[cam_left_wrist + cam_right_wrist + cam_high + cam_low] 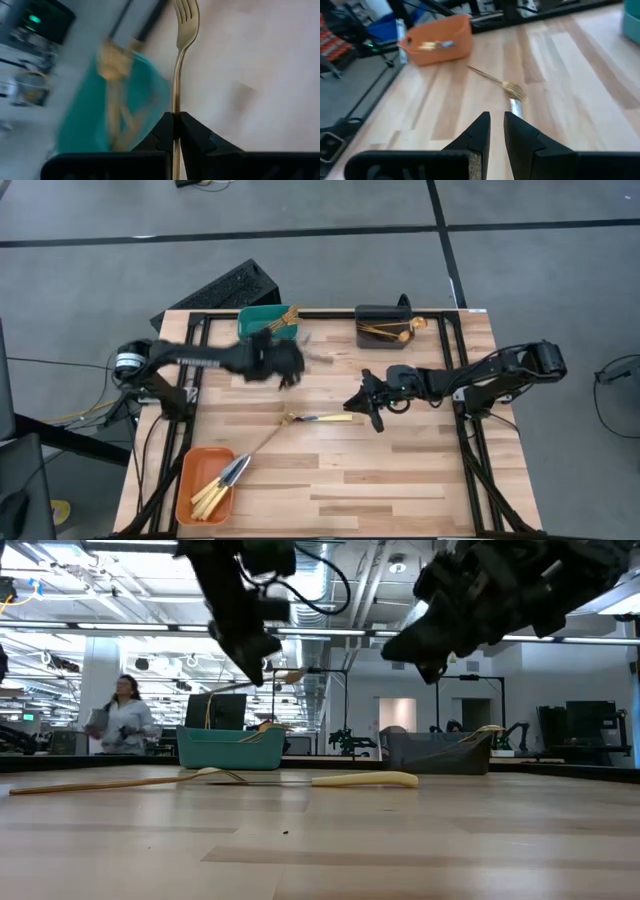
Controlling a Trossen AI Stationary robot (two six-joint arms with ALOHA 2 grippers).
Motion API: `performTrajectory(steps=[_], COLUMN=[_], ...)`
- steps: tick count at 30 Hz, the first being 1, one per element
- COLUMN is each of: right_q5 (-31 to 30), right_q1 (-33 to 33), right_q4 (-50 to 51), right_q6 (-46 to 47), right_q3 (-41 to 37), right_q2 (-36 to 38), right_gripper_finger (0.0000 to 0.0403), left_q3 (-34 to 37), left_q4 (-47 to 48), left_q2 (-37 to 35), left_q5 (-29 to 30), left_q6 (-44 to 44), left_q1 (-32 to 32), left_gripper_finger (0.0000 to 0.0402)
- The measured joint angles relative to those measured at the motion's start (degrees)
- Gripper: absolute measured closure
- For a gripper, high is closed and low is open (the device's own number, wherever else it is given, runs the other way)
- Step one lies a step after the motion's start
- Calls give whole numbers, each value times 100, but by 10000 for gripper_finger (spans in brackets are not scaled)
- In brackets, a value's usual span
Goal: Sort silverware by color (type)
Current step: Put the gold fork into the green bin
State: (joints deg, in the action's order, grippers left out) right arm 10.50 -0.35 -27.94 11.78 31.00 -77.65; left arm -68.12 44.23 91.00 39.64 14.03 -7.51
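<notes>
near left corner of the tabletop (400,490): orange bin (190,480) with several knives (222,483) in it, silver blades up over the rim. further in, mid-tabletop, two loose pieces lie apart from any bin: a gold fork (268,437) on a diagonal and a knife (322,418) just beside its head; the two look touching or nearly so. right gripper (497,125) hovers just right of that knife, above the wood, jaws a narrow gap apart with nothing between them. left gripper (175,125) is up in the air near the far left, jaws clamped on the handle of a second held fork (181,45), tines pointing away from the wrist, close to the teal bin (262,320), which already carries gold pieces. dark grey bin (383,328) at far centre-right holds spoons. judgement: forks go teal, so the left arm is about to drop. risk: the grip is low on a long slim handle, so a swing could pivot the fork and let it land across the rim or outside. risk on the right: pinching the knife with the fork head so close could drag both.
</notes>
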Motion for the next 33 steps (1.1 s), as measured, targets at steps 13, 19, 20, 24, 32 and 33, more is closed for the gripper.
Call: performTrajectory(steps=[13,19,20,24,32,33], right_q5=[-28,-61,-61,-106,-326,-326], right_q1=[-389,-181,-145,-19,186,191], right_q4=[378,545,545,507,502,500], right_q6=[-178,-155,-136,7,174,176], right_q3=[0,-2,-2,-2,-2,-2], right_q2=[0,0,0,0,0,0], right_gripper_finger=[320,320,320,320,320,320], left_q3=[-2,-2,-2,103,721,730], left_q4=[-1887,-1795,-1703,-1537,-1600,-1548], left_q2=[0,0,0,-3,-1,2], left_q5=[-1553,-1987,-2040,-2400,-2231,-2128], left_q6=[-3553,-3481,-3375,-3181,-3143,-2941], left_q1=[-2636,-3125,-3190,-3410,-3440,-3407], left_gripper_finger=[399,390,388,370,297,288])
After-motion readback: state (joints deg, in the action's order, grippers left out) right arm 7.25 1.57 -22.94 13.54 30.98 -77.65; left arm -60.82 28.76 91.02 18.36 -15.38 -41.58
